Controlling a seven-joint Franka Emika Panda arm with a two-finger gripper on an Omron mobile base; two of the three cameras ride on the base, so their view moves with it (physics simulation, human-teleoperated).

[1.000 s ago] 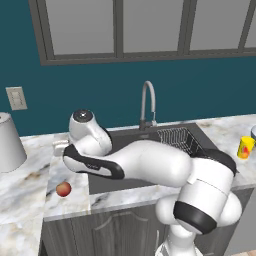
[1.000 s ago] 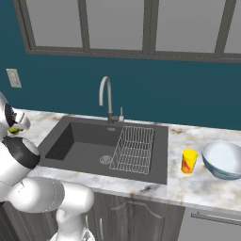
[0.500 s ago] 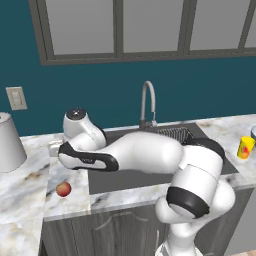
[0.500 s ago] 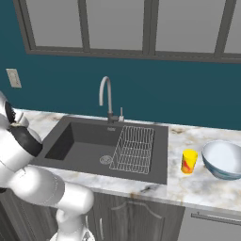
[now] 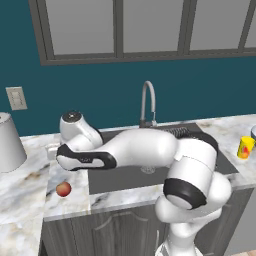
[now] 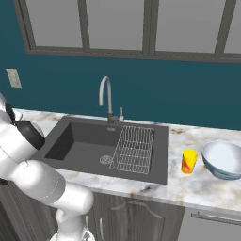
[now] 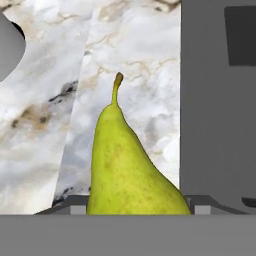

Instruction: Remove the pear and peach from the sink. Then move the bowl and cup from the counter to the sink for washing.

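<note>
The pear (image 7: 131,170) sits right at the tool (image 7: 135,207), its fat end low between the jaws and its stem pointing away over the marble surface (image 7: 45,130); the tool appears to be closed around the pear's wide body, jaws held fairly far apart by the fruit (the fingertips themselves are hidden behind it, so contact is my reading, not something plainly visible). Below the pear lies the surface just left of the sink (image 7: 215,110), whose dark edge runs alongside; I cannot tell whether the fruit hangs above the marble or already touches it.

The peach (image 5: 63,189) rests on the surface (image 5: 30,185) left of the sink (image 5: 125,175), near the front edge, apart from the arm; so 1 fruit looks finished and the second is out of the basin but not yet released. In the right base view the sink (image 6: 84,146) holds no fruit, just its drain and wire rack (image 6: 134,148).

2 items remain untouched, by my judgement: the cup (image 6: 189,161) and the bowl (image 6: 223,159) stand side by side on the surface (image 6: 188,186) right of the sink, well apart from the tool; roughly half the task is left.
</note>
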